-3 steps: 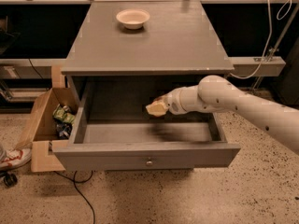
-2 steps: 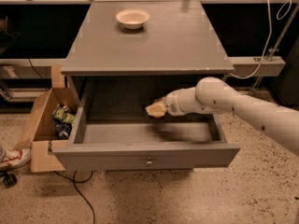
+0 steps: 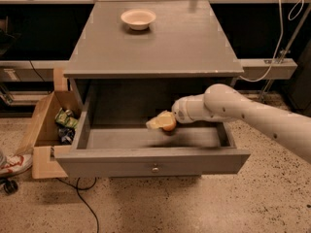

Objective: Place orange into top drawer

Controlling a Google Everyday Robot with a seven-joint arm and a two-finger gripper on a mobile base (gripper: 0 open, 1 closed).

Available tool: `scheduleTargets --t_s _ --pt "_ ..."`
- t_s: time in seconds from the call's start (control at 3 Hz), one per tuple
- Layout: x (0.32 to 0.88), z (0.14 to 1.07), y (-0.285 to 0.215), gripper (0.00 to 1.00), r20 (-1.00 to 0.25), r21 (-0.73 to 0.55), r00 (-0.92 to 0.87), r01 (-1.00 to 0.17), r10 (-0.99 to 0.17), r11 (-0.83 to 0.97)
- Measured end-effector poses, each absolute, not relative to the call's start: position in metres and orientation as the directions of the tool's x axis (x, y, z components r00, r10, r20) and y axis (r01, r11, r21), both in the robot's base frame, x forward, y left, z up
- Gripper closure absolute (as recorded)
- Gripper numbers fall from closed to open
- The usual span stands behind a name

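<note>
The top drawer (image 3: 112,160) of the grey cabinet is pulled open, with a small metal knob (image 3: 155,168) at the centre of its front panel. My gripper (image 3: 161,122) reaches in from the right over the middle of the drawer. It is open over the orange (image 3: 169,126), which shows as a small round orange shape under the pale fingers (image 3: 154,122). The orange lies on the drawer floor. The white arm (image 3: 243,113) crosses the drawer's right side.
A cream-white bowl (image 3: 138,19) sits at the back of the cabinet top (image 3: 160,47). A brown cardboard box (image 3: 46,125) with packets stands to the left of the drawer. A black cable (image 3: 82,203) lies on the speckled floor in front.
My gripper has come down a little lower into the open drawer and let go of the orange. The drawer and the bowl have not moved.
</note>
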State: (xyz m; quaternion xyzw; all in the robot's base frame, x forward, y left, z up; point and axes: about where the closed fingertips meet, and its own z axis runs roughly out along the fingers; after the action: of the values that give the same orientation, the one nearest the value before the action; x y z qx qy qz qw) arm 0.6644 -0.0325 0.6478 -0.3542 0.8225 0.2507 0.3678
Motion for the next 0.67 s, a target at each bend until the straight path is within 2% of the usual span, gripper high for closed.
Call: scheduleTargets --t_s 0.67 --pt "0.636 0.685 -0.077 0.00 -0.818 0.111 -0.462 -0.711 -0.343 0.694"
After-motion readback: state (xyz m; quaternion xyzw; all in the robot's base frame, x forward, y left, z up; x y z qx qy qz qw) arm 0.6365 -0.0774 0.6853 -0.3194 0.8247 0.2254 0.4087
